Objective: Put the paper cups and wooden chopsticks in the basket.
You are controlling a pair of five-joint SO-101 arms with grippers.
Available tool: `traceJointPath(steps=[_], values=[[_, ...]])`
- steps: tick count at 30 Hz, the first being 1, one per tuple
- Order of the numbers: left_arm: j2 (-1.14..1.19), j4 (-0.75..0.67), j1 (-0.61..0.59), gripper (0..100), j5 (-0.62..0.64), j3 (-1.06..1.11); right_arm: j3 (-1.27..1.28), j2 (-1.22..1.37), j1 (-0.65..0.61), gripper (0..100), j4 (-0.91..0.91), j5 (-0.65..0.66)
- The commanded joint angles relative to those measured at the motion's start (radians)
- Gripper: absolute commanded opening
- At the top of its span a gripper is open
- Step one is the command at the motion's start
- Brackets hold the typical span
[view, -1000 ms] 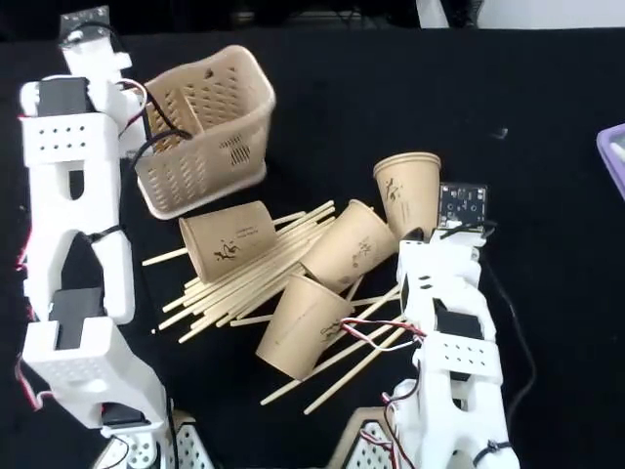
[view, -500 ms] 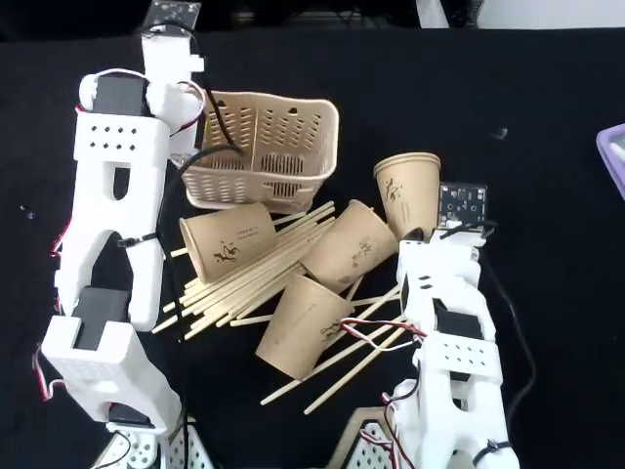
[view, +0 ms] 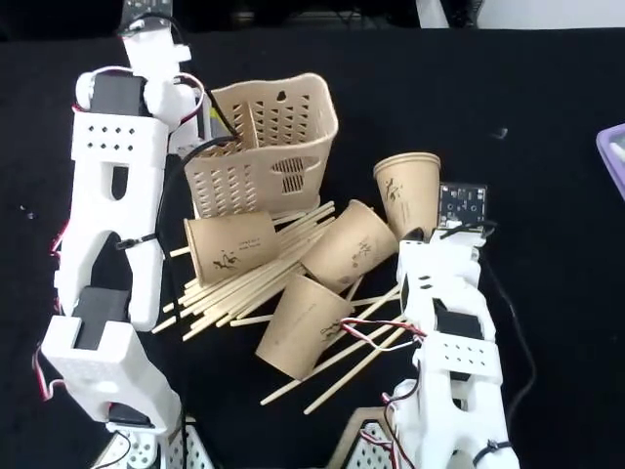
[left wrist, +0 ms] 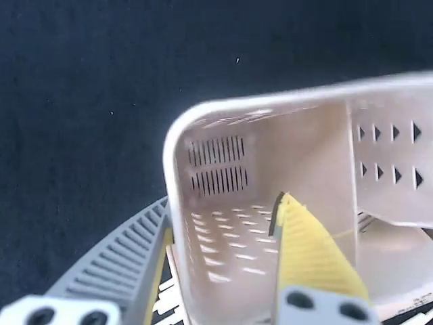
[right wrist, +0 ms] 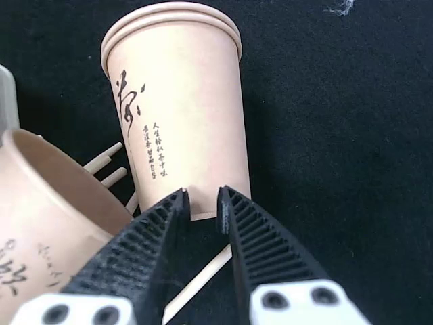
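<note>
The beige slotted basket [view: 264, 147] stands tilted at the back left, its lower edge against the chopstick pile. My left gripper [view: 202, 127] is open astride its wall: in the left wrist view the yellow finger [left wrist: 308, 250] is inside the basket [left wrist: 223, 169] and the grey finger [left wrist: 122, 271] outside. Several paper cups lie mid-table: one [view: 231, 246] under the basket, one [view: 349, 246], one [view: 300, 327], and one [view: 408, 191] at the right. Wooden chopsticks [view: 249, 278] are strewn beneath them. My right gripper [right wrist: 203, 193] is slightly open and empty at the base of a cup [right wrist: 179, 101].
A purple tray corner [view: 613, 151] shows at the right edge. The black table [view: 508, 88] has free room at the back right and the far right. A second cup [right wrist: 47, 203] lies beside my right gripper.
My left arm has swung right with the basket, bringing it against the chopstick pile, then turned it more upright. The right arm and the cups have not moved.
</note>
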Motion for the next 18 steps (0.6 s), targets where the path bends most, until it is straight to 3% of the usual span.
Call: traceJointPath(steps=[1,11,18], values=[[-0.055,0.026,-0.005,24,0.014,-0.104,0.002,-0.016,-0.017,8.8,-0.008,0.009],[-0.057,0.037,-0.065,24,0.014,-0.318,0.002,-0.016,-0.017,8.8,-0.009,0.009],[-0.057,0.161,-0.157,24,0.012,-0.507,0.002,-0.016,-0.017,8.8,-0.011,0.009]])
